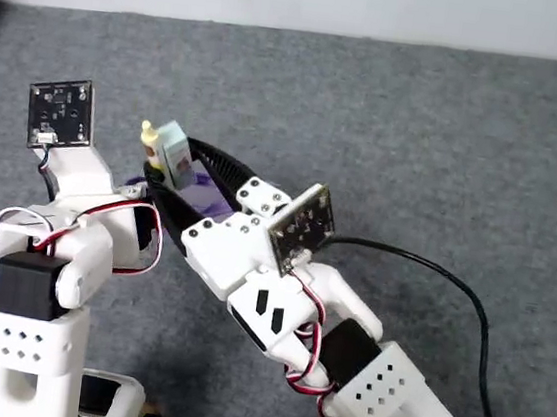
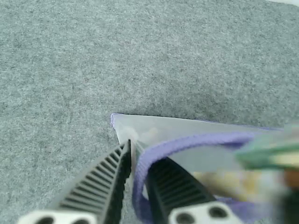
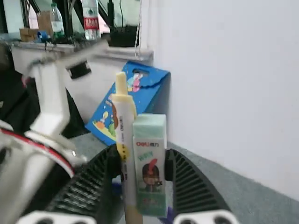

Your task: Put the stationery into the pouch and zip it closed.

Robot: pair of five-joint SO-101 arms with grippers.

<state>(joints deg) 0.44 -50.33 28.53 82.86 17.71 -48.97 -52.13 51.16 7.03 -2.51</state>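
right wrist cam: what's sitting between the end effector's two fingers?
A pen and an eraser, upright and side by side, clamped in the right end effector. The right wrist view shows it.

Open surface (image 1: 440,116) fills the high view's top and right. Centre-left is crowded: my right end effector (image 1: 170,164), clamped on stationery (image 1: 170,148), over the pouch (image 1: 207,200), my left end effector (image 2: 132,148) pinching its edge. A black cable (image 1: 452,279) crosses lower right.

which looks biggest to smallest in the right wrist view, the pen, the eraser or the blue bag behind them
1. blue bag, though it is farther off and partly hidden, so its real size is unsure.
2 and 3. pen and eraser look about alike: pen taller, eraser wider, so no ranking.
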